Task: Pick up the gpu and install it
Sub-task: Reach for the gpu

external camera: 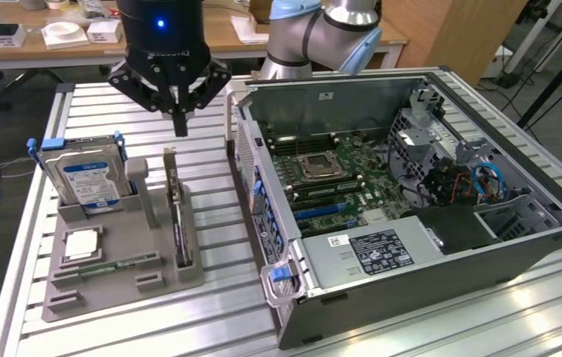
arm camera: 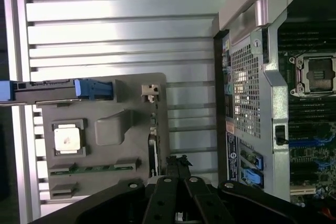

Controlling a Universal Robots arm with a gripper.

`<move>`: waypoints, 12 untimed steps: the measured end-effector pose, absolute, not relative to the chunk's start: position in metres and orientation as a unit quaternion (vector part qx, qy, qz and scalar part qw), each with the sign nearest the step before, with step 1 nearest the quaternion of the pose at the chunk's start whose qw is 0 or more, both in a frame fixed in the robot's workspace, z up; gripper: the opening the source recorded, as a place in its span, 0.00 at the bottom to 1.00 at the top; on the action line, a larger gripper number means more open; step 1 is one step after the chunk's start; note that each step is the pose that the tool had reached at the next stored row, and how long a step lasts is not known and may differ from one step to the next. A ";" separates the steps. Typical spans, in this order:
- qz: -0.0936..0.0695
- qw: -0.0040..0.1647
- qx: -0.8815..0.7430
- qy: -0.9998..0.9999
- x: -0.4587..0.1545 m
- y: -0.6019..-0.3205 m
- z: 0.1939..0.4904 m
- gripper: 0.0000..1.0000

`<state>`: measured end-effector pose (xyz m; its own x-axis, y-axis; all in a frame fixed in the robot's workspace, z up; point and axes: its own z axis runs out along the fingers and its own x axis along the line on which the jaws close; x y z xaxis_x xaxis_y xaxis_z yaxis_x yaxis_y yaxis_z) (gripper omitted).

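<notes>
The gpu (external camera: 175,216) stands on edge as a thin dark slab in a slot of the grey holder (external camera: 152,281) on the exterior view's left. Its silver bracket end points away toward the arm. My gripper (external camera: 180,126) hangs above the table just beyond that far end, fingers shut together with nothing between them. In the wrist view the gpu (arm camera: 153,148) is a narrow dark strip along the holder (arm camera: 131,100). There the shut gripper (arm camera: 178,161) sits close beside it.
The open computer case (external camera: 519,245) lies on its side to the exterior view's right, motherboard (external camera: 325,178) and blue slots (external camera: 319,212) exposed. The holder also carries a hard drive (external camera: 85,180), a processor (external camera: 82,244) and a memory stick (external camera: 123,264). Bare slatted table (external camera: 201,312) lies in front.
</notes>
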<state>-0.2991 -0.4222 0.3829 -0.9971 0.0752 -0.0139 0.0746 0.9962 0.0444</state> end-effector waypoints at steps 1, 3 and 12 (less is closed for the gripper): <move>0.022 0.008 0.037 0.999 -0.300 -0.423 0.383 0.11; 0.022 0.008 0.038 0.999 -0.302 -0.423 0.383 0.11; 0.022 0.008 0.038 0.999 -0.313 -0.427 0.382 0.11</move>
